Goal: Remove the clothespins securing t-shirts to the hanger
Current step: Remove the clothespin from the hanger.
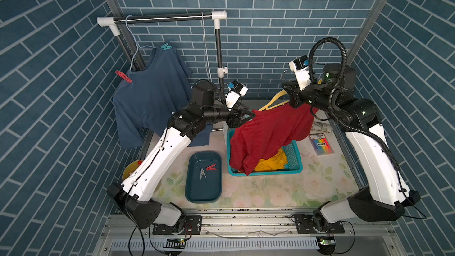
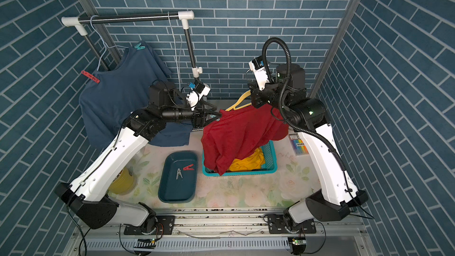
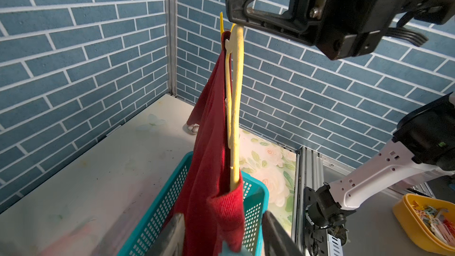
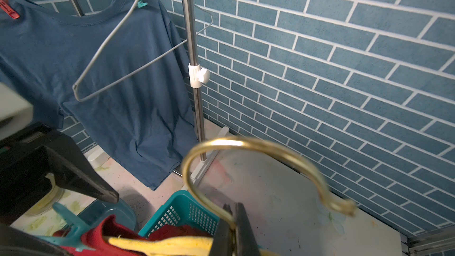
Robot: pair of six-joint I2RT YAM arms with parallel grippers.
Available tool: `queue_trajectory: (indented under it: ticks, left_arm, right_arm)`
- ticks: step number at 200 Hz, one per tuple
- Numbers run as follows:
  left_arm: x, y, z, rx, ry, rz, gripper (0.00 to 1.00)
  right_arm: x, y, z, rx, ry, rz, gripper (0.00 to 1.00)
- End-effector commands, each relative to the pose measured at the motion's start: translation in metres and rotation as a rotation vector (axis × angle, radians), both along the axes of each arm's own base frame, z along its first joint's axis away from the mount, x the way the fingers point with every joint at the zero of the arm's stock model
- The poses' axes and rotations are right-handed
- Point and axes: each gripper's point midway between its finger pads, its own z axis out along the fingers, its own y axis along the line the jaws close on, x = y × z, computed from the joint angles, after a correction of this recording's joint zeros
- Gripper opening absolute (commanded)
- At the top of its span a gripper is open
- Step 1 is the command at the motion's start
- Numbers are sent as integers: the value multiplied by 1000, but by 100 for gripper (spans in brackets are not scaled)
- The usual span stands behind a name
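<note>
Closest to the lens in the right wrist view, the right pincer (image 4: 233,217) is pressed together on the shank of the brass hook (image 4: 258,144) of the yellow hanger (image 3: 236,94), holding it above the teal basket (image 1: 295,166). The dark red t-shirt (image 1: 268,134) droops from that hanger and sags over the basket, where the orange-yellow t-shirt (image 1: 273,162) lies.

The left pincer (image 3: 222,217) is spread, with one finger on each side of the red shirt's shoulder at the hanger end away from the hook. A teal clothespin (image 4: 70,220) is clipped on that shoulder, just beside the left fingers. Whether they touch it cannot be told.

Well apart from both pincers, the slate blue t-shirt (image 1: 152,94) hangs from the rack (image 1: 162,18). A red clothespin (image 1: 123,76) is on one of its shoulders and a second teal clothespin (image 1: 166,46) is on the other.

On the bench (image 1: 270,193), the dark tray (image 1: 204,193) holds a loose red clothespin (image 1: 211,167) and a grey-white clothespin (image 1: 202,174), close together.
</note>
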Motion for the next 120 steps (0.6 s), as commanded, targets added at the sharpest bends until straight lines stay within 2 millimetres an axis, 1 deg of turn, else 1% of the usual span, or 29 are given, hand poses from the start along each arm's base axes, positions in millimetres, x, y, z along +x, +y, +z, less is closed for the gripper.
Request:
queue_trajectory:
  ticks: [1, 15, 27, 45, 76, 88, 107, 120]
  left_arm:
    - [-11, 2, 15, -24, -29, -15, 54]
    - [-12, 3, 15, -19, -29, -15, 55]
    - [-16, 4, 14, -13, -33, -28, 53]
    - [-18, 5, 14, -9, -28, -29, 48]
    - [-18, 5, 10, 1, -11, -31, 30]
    - [-19, 6, 11, 0, -13, -31, 22]
    - [-20, 6, 14, -3, -19, -31, 6]
    - [-21, 7, 17, -6, -26, -31, 1]
  right_arm:
    - [-8, -7, 29, 14, -120, 0, 0]
    - [-5, -10, 28, 6, -123, -23, 0]
    - [-5, -11, 28, 3, -125, -25, 0]
    - [-4, -12, 28, -3, -130, -30, 0]
    - [-3, -13, 28, -8, -134, -37, 0]
    - [-3, -12, 27, -9, -132, -37, 0]
    - [-3, -12, 26, -11, -130, -36, 0]
    - [-3, -13, 25, -12, -130, -38, 0]
